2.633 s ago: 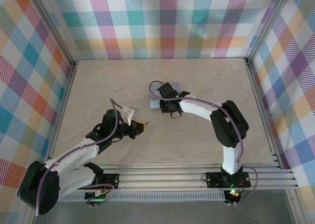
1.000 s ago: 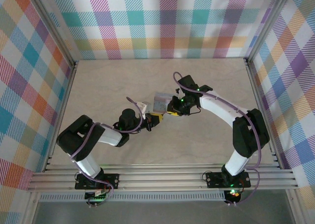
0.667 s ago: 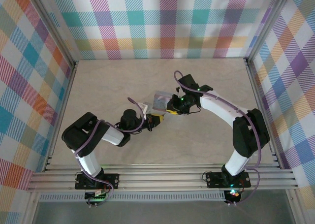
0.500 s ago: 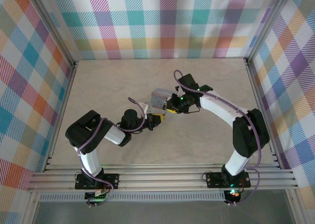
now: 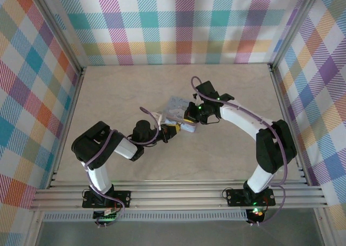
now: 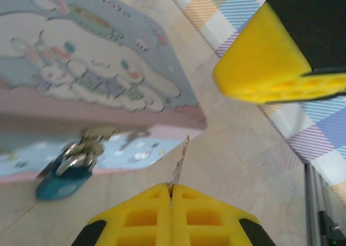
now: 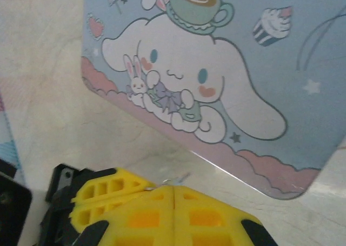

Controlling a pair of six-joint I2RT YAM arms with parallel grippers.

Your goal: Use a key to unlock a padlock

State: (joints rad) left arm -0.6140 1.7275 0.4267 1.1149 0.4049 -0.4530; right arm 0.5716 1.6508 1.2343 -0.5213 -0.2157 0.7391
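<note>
Left wrist view has the left gripper [image 6: 171,187] pinched tight on the key [image 6: 179,160], a thin sliver poking out between its 2 yellow pads toward a corner of the printed box [image 6: 97,84]. The box has its printed face up and the blue padlock [image 6: 62,184] on the near edge. Just beside it, the right gripper [image 7: 173,191] has its pads pressed together.
</note>
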